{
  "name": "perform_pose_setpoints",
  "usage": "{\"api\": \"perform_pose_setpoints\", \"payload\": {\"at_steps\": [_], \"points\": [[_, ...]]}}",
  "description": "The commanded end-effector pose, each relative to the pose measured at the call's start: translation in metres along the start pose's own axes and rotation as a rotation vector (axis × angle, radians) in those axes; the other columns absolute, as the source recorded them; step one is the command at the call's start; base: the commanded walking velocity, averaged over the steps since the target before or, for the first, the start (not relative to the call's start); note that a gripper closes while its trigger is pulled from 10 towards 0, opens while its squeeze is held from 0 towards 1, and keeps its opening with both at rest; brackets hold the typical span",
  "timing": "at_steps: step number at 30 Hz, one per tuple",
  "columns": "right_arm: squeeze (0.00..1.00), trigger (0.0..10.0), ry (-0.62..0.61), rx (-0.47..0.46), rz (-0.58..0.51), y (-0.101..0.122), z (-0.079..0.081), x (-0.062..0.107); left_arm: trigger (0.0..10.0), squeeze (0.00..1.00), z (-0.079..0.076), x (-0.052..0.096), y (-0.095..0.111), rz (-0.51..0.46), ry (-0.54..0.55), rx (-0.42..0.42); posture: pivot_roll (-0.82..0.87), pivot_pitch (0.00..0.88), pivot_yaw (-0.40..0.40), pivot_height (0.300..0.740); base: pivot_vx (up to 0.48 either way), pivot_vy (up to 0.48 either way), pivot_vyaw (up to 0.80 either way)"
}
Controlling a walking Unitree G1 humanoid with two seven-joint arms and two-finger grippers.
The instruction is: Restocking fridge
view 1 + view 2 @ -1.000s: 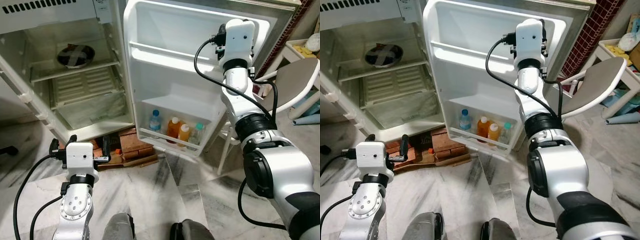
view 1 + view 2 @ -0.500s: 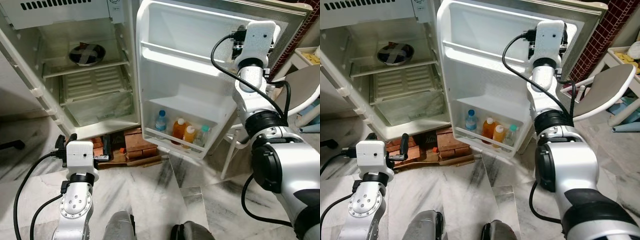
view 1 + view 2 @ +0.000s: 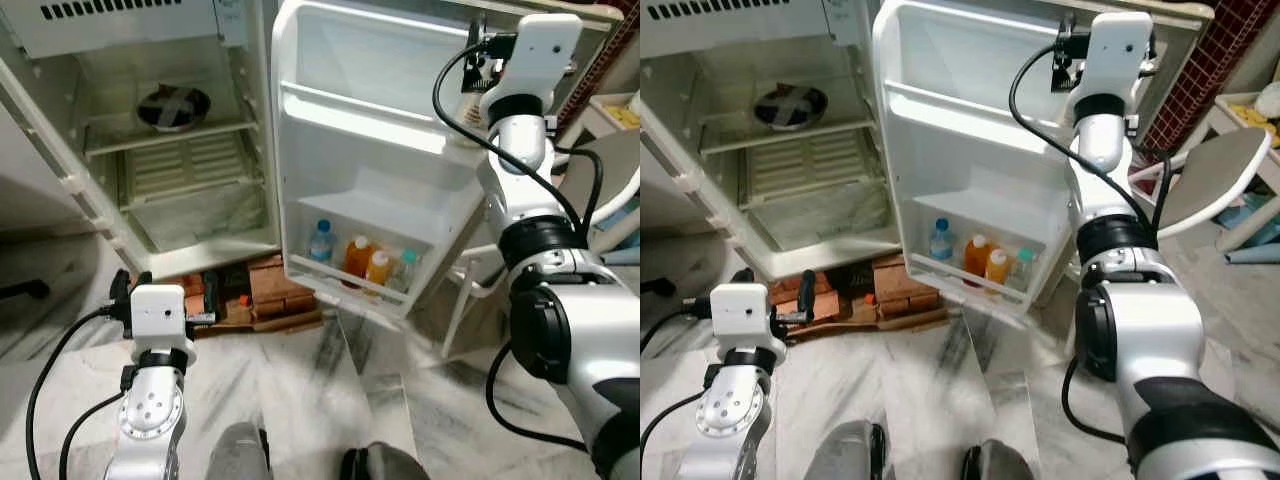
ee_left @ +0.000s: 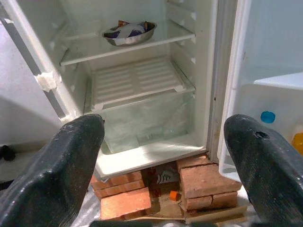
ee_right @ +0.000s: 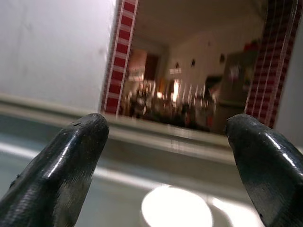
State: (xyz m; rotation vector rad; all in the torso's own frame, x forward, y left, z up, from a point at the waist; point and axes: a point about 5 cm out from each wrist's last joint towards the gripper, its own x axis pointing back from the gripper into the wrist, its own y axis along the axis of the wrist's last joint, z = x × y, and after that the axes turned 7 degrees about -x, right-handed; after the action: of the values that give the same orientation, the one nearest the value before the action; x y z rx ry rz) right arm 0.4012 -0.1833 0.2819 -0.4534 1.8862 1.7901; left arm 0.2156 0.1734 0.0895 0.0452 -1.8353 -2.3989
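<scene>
- Since the earlier frame the right arm has risen: its right tool (image 5: 163, 156) now sits up at the top outer corner of the open fridge door (image 3: 370, 180), higher than it was a second ago. The left arm has barely shifted.
- The right tool stands released, its two black fingers (image 5: 61, 165) spread wide with nothing between them; a pale round shape lies beyond them, too blurred to name, possibly a cap.
- The left tool (image 4: 165, 156) hangs low over the marble floor (image 3: 330, 380) near the foot of the fridge, also released and empty, fingers well apart.
- The drinks are in the bottom door shelf (image 3: 350, 285): a clear water bottle with a blue cap (image 3: 320, 242) at its inner end, two orange juice bottles (image 3: 358, 256) in the middle, and a small clear bottle with a teal cap (image 3: 404, 270) at the outer end.
- Inside, a steel bowl (image 3: 173, 106) rests on the upper shelf; the crisper below looks empty.
- The fridge stands on loose bricks (image 3: 270, 290).
- Risk: the right tool is close to the door's top edge, so a careless sweep could shove the door, rattling the bottles or rocking the cabinet on its bricks.
- The white chair (image 3: 590, 170) just behind the door could jam it if pushed wider.
</scene>
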Motion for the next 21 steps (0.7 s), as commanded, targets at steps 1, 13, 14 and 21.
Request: {"api": "perform_pose_setpoints", "payload": {"at_steps": [1,13,14,21], "points": [[1.00,10.0,0.028,-0.013,-0.050,0.006,-0.003,0.001,10.0,0.00,0.000,0.000,-0.004,0.022,0.003,0.000,0.18,0.086,-0.032,0.740,0.000,0.000,0.00],[1.00,10.0,0.153,0.047,-0.067,-0.005,-0.011,0.038,10.0,0.00,0.001,-0.003,-0.003,0.012,0.010,0.010,0.16,0.083,-0.028,0.740,0.000,0.000,0.00],[1.00,10.0,0.144,0.066,-0.063,-0.008,-0.013,0.045,10.0,0.00,0.000,-0.002,-0.003,0.011,0.009,0.010,0.16,0.082,-0.027,0.740,0.000,0.000,0.00],[1.00,10.0,0.072,0.081,0.100,-0.040,-0.016,0.117,10.0,0.00,-0.005,-0.005,-0.001,0.000,-0.012,-0.021,0.14,0.079,-0.012,0.740,0.000,-0.069,0.00]]}}
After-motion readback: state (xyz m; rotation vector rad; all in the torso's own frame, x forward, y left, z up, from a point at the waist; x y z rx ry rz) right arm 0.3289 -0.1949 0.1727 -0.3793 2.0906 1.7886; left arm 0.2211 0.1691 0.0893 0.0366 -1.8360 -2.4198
